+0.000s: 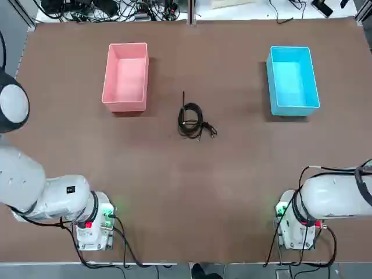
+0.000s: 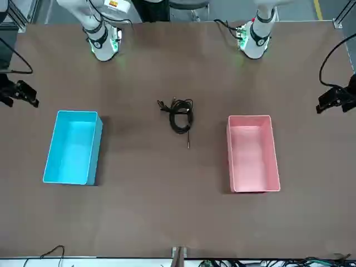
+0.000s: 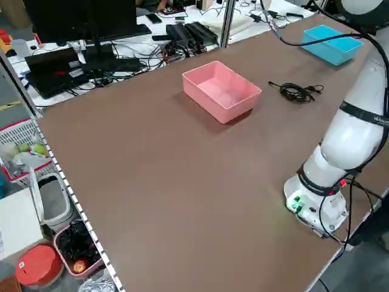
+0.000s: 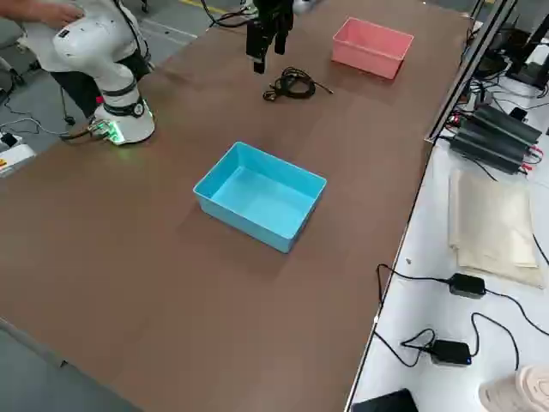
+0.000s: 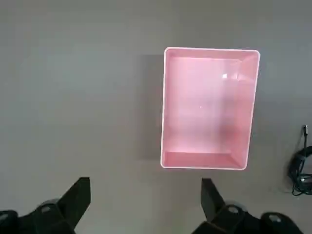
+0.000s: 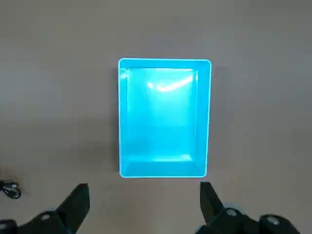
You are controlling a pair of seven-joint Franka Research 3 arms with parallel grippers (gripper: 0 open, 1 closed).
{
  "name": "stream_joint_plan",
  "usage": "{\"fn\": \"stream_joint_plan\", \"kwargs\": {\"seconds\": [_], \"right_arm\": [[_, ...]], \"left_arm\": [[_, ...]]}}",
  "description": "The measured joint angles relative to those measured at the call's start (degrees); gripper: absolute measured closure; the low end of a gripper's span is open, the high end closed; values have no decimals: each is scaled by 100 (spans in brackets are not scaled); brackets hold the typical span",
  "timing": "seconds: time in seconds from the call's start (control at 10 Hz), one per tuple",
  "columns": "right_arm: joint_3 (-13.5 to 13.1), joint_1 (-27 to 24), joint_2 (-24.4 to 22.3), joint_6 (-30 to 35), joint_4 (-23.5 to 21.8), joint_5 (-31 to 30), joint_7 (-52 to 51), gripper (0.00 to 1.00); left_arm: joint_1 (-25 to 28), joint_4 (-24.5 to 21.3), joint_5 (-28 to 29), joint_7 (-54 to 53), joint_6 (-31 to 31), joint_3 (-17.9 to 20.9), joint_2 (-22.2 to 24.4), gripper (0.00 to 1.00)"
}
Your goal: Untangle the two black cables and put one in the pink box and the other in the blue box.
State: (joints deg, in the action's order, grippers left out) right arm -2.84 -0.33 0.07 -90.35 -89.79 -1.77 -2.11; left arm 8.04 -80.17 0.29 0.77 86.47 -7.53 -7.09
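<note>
The two black cables (image 1: 192,121) lie tangled in one small coil at the middle of the table, between the pink box (image 1: 125,75) and the blue box (image 1: 292,81). Both boxes hold nothing. My left gripper (image 5: 145,181) hangs high over the table on the near side of the pink box (image 5: 209,107), open and holding nothing; the coil (image 5: 300,168) shows at that view's edge. Raised the same way before the blue box (image 6: 163,117), my right gripper (image 6: 144,185) is open with nothing between its fingers. The front view shows the cables (image 2: 181,115) with one plug end trailing out.
Both arm bases (image 1: 93,224) (image 1: 296,224) stand at the near table edge. Wire clutter (image 1: 110,9) lies past the far edge. A monitor and desk items (image 3: 85,36) sit beyond the table on the left side.
</note>
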Motion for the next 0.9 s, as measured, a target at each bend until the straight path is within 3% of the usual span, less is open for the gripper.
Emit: {"fn": "stream_joint_plan", "kwargs": {"seconds": [0.4,0.6,0.9], "right_arm": [[1,1,0,0,-1,0,2,0],[2,2,4,0,-10,0,3,0],[11,21,12,-93,-123,8,48,0]], "left_arm": [[-138,-29,-1,202,0,-185,2,0],[-322,-112,-1,1099,143,-570,-63,0],[-1187,-186,32,3094,471,-705,-518,0]]}}
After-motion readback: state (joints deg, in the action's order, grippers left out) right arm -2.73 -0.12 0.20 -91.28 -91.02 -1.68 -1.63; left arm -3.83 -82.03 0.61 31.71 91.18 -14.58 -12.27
